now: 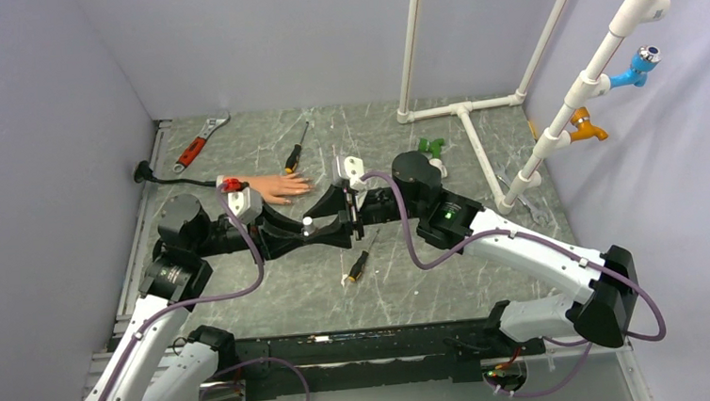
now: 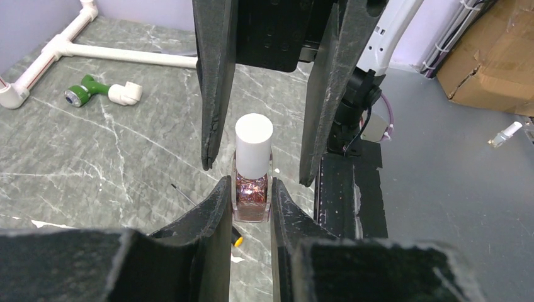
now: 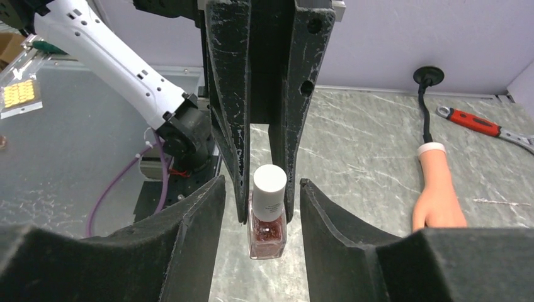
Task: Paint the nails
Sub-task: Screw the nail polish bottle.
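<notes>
My left gripper (image 2: pixel 250 201) is shut on the glass body of a small polish bottle (image 2: pixel 252 198) of red glitter with a white cap (image 2: pixel 254 148), held upright above the table. My right gripper (image 3: pixel 261 184) faces it, open, with one finger on each side of the cap (image 3: pixel 269 187) and not touching it. In the top view the two grippers meet at the bottle (image 1: pixel 308 226) at the table's middle. The flesh-coloured mannequin hand (image 1: pixel 275 187) lies flat behind the left gripper. It also shows in the right wrist view (image 3: pixel 434 204), fingers hidden. The nails are too small to make out.
A red-handled wrench (image 1: pixel 198 143) lies at the back left. One screwdriver (image 1: pixel 296 153) lies behind the hand and another (image 1: pixel 359 264) below the grippers. A white pipe frame (image 1: pixel 463 117) and a green fitting (image 1: pixel 430 145) stand at the back right. A black cable (image 1: pixel 170 180) runs to the hand.
</notes>
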